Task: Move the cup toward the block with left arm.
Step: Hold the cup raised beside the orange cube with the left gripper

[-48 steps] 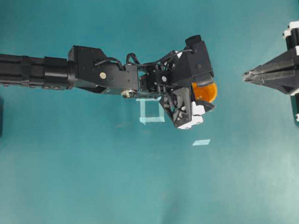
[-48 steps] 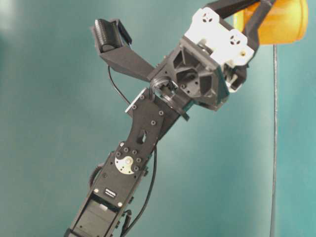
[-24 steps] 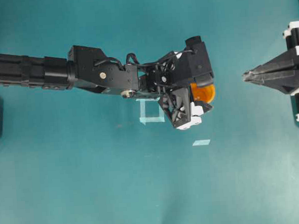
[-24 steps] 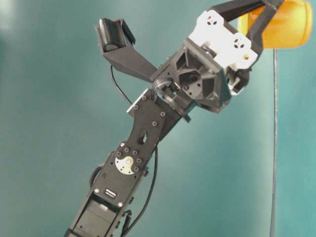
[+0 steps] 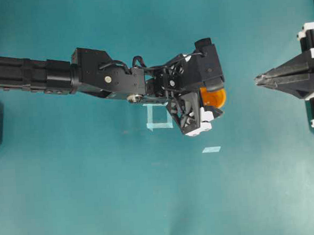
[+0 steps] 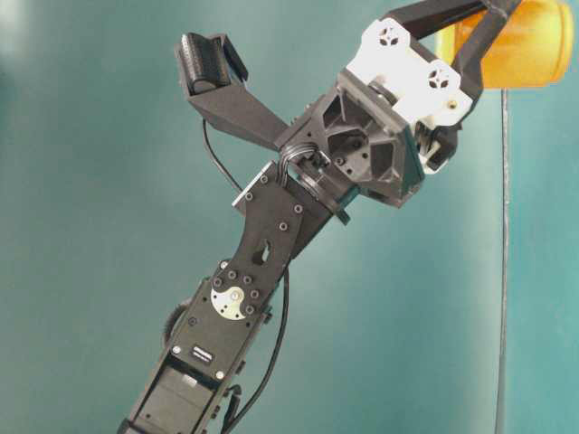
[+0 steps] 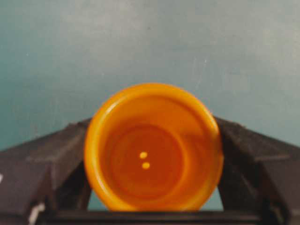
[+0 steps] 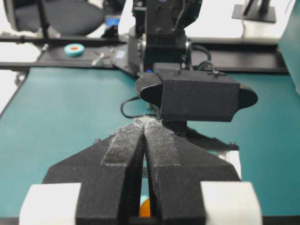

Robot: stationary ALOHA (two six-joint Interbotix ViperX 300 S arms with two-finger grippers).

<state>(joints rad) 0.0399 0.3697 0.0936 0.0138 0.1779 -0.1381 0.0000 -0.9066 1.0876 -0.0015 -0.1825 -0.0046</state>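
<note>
Cup's in the grip! The left gripper has its fingers clamped on either side of the cup, mouth turned straight at the wrist camera, out past the tape square near the table's middle. So the pickup looks done; what's left is carrying it to the block, and I can't spot the block anywhere, maybe hidden under the arm. The right gripper sits parked at the right edge, fingers pressed together on nothing. A tape strip lies just in front of the cup. No brands, labels or writing I can read.
</note>
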